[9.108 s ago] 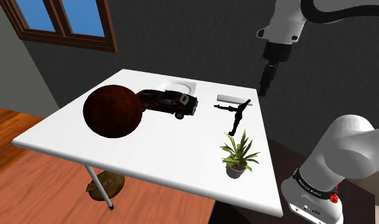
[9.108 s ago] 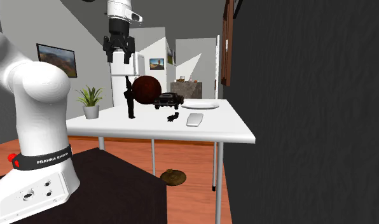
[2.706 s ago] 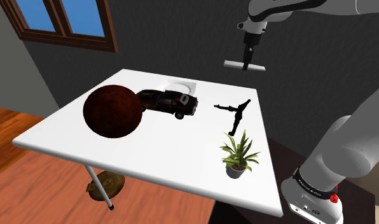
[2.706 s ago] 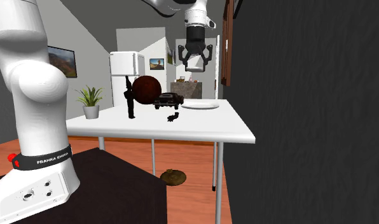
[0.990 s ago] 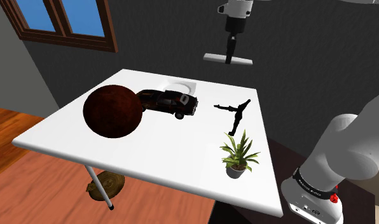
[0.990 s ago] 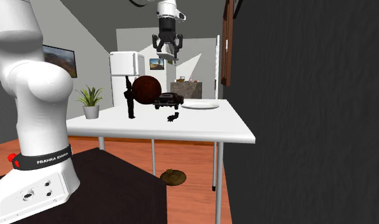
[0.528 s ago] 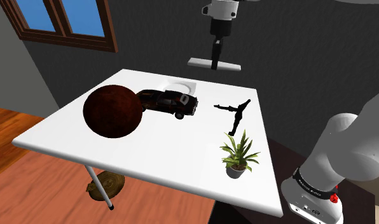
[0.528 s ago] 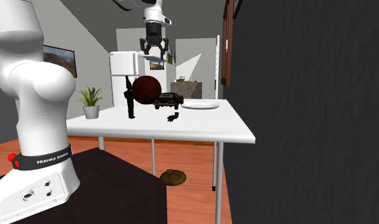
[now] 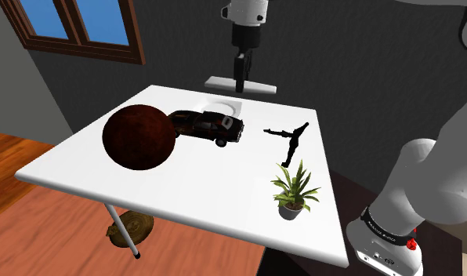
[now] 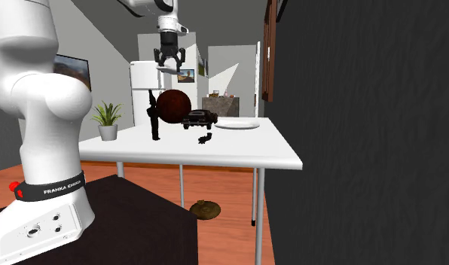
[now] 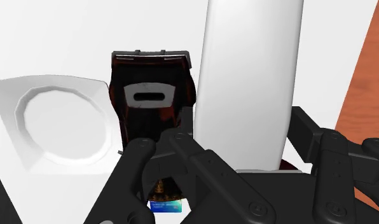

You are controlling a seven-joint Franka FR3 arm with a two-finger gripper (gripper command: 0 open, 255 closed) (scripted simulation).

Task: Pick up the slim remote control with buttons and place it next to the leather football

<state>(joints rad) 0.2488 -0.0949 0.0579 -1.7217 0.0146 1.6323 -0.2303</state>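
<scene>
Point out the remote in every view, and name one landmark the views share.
Shoulder view: remote held by the gripper, in the air above the plate.
Second exterior view: remote high up in the gripper, above the ball.
Wrist view: remote clasped between the fingers, beside the car.
Shared landmark: the car.

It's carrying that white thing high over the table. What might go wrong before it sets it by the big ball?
The hand holds the white remote by its middle, high above the toy car and plate; a slip would likely drop it on them. The dark reddish-brown ball is round, with the car close beside it, so a cramped set-down might nudge it rolling.
</scene>
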